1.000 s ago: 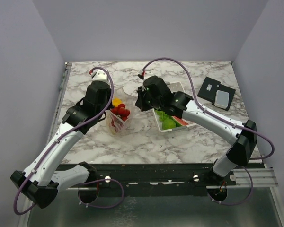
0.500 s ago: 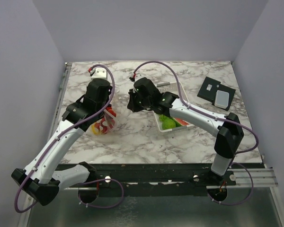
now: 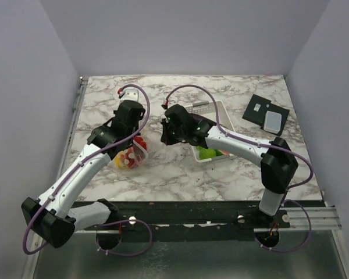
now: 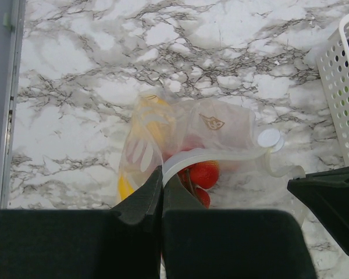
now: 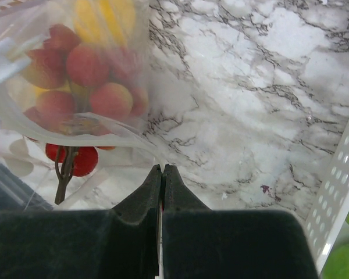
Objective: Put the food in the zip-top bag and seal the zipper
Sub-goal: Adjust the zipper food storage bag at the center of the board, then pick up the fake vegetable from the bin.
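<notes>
Bag (image 3: 131, 157) holds cherries (image 4: 205, 173) and yellow pieces (image 5: 107, 14); greens (image 3: 208, 153) sit in the basket (image 3: 218, 105). Left gripper (image 4: 161, 174) and right gripper (image 5: 162, 170) pinch its unsealed mouth.

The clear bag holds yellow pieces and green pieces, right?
Not green: with the yellow pieces, the zip-top bag holds red cherries, as the right wrist view shows. The green pieces lie in the white basket.

The top external camera looks down from above the near edge over the whole table (image 3: 163, 174). The left wrist camera looks down past the left gripper (image 4: 162, 185), close over the zip-top bag (image 4: 192, 131). The right wrist camera, behind the right gripper (image 5: 162, 174), sits closer still. All three share the bag and the white basket (image 4: 340, 87).
</notes>
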Action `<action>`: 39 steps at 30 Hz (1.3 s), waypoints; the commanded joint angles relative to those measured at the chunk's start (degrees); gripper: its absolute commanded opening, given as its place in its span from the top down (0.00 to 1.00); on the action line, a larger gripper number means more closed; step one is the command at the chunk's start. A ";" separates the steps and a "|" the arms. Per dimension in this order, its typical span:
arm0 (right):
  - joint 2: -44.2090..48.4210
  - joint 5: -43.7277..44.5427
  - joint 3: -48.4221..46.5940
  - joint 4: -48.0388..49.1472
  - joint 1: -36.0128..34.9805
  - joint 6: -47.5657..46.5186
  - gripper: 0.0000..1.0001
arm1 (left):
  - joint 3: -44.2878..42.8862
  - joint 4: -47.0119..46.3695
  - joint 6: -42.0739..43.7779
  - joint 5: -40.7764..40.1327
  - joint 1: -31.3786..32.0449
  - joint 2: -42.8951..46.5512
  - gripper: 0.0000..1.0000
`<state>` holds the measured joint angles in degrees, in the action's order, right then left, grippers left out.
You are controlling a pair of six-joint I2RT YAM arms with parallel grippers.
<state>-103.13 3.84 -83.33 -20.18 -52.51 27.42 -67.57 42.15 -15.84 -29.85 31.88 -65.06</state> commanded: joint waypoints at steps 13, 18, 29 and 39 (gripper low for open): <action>8.73 1.22 6.03 2.61 0.39 1.55 0.76 | 6.97 -8.78 0.43 5.41 -0.18 3.31 1.00; 11.24 1.21 5.66 1.88 0.39 1.27 0.63 | 8.69 -9.93 0.66 5.98 -0.15 4.22 1.00; 16.52 9.29 4.31 -4.95 0.39 -4.38 0.47 | 11.50 -11.80 1.04 8.29 -0.15 5.64 1.00; 20.63 15.62 6.79 -9.82 2.28 -8.65 0.37 | 12.76 -12.27 1.40 9.54 -0.15 5.88 1.00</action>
<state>-84.58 15.03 -77.49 -26.65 -51.48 21.45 -55.68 30.89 -15.11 -21.98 31.88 -60.25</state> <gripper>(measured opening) 0.622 0.003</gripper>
